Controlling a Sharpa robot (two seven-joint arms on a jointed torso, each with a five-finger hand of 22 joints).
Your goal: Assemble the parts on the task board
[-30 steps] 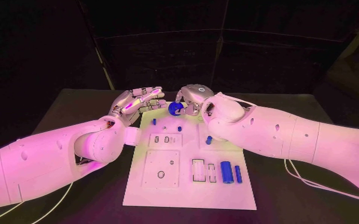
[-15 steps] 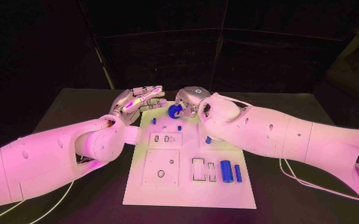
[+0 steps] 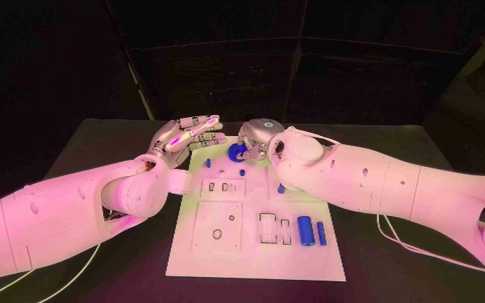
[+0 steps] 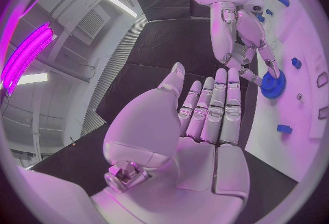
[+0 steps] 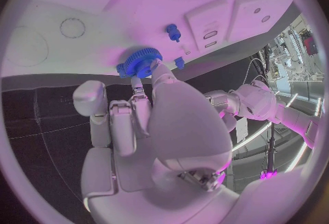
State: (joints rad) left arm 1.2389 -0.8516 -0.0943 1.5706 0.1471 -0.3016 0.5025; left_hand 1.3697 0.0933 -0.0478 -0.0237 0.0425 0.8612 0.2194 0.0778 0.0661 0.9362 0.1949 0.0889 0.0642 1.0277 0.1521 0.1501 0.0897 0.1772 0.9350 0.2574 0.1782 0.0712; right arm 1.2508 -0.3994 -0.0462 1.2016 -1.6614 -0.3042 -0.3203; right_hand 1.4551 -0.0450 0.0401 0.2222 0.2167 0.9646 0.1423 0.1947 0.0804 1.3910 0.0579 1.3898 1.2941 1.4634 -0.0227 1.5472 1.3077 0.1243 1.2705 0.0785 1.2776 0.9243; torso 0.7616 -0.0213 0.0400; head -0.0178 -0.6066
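**Inspector A:** We record a black table [image 3: 121, 142] against a dark backdrop, with the white task board [image 3: 253, 247] lying flat on it between the two arms.

**Inspector B:** Agreed. We find the right hand [image 3: 258, 137] over the board's far end, with its fingertips [image 5: 139, 88] closed on a blue gear [image 3: 237, 150]. In the right wrist view the gear [image 5: 139, 63] sits between the fingertips and is held clear of the board surface.

**Inspector A:** We judge that the right hand is pinching the gear between thumb and a finger. The left wrist view shows the gear [image 4: 273, 84] at the tips of those fingers.

**Inspector B:** The left hand [image 3: 188, 135] hangs just beside the right hand, off the board's far left corner. Its fingers are straight and lie side by side, and we see nothing in its palm [image 4: 199, 142].

**Inspector A:** Nearer the robot than the right hand, we note two small blue pegs [image 3: 208, 164] on the board. A further small blue piece [image 3: 282, 189] is just below the right wrist.

**Inspector B:** Well short of both hands, at the board's near right, two blue cylinders [image 3: 305, 231] lie side by side. They sit next to rectangular slots [image 3: 268, 229].
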